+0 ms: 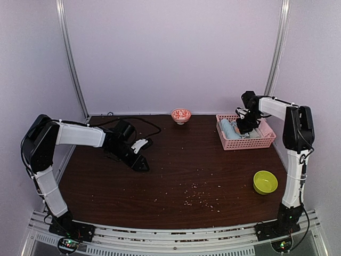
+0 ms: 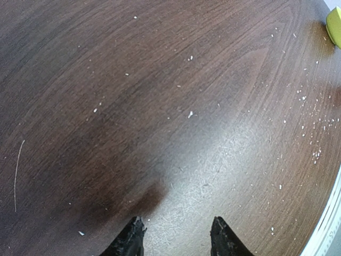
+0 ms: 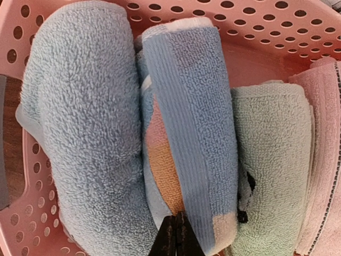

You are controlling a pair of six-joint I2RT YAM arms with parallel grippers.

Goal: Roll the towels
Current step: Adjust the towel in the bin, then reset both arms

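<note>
In the right wrist view two rolled light-blue towels lie side by side in the pink lattice basket (image 3: 256,21): a plain one (image 3: 80,128) on the left and one with orange and white spots (image 3: 192,106) in the middle. My right gripper (image 3: 176,216) is shut, its tips pinching the near fold of the spotted towel. From above, the right gripper (image 1: 246,126) reaches down into the basket (image 1: 248,143) at the back right. My left gripper (image 2: 177,221) is open and empty, low over bare table, left of centre (image 1: 143,162).
A pale green rolled towel (image 3: 272,160) and a pink one (image 3: 325,160) fill the basket's right side. A lime-green bowl (image 1: 265,182) stands at the front right and also shows in the left wrist view (image 2: 334,24). A small red bowl (image 1: 181,114) sits at the back. Crumbs dot the table.
</note>
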